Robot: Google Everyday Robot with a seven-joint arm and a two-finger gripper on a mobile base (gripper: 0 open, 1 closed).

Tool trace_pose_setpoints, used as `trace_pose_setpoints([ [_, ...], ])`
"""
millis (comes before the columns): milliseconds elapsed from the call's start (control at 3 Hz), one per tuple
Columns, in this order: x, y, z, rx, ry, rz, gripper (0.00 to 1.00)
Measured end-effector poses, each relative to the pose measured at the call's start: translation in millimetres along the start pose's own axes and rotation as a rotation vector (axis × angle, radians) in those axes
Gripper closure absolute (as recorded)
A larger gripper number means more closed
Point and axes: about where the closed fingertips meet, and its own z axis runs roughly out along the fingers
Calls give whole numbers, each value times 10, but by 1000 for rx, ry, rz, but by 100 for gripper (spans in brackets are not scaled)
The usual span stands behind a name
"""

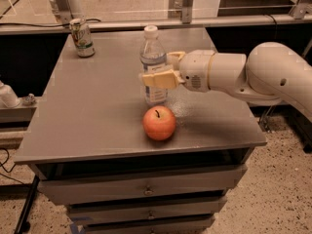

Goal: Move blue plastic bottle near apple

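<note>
The blue plastic bottle (153,57) stands upright near the middle of the grey table (92,116), its white cap on top. My gripper (160,74) reaches in from the right and is shut on the bottle's middle, with cream fingers (161,79) across its label. The red-orange apple (159,123) sits just in front of the bottle's base, close to it, near the table's front edge. I cannot tell whether the bottle's base touches the table.
A short green-and-white drink can (82,38) stands at the table's back left corner. Drawers (146,189) run below the tabletop. A metal rail and posts (185,4) stand behind the table. My white arm (263,77) spans the table's right side.
</note>
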Motion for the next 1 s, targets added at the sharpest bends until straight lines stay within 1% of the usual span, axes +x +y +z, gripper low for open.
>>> trace_pose_setpoints([
  [333,100,59,-47,-13,-12,-12,100],
  [1000,193,140,-69,-39,-42,-24,100],
])
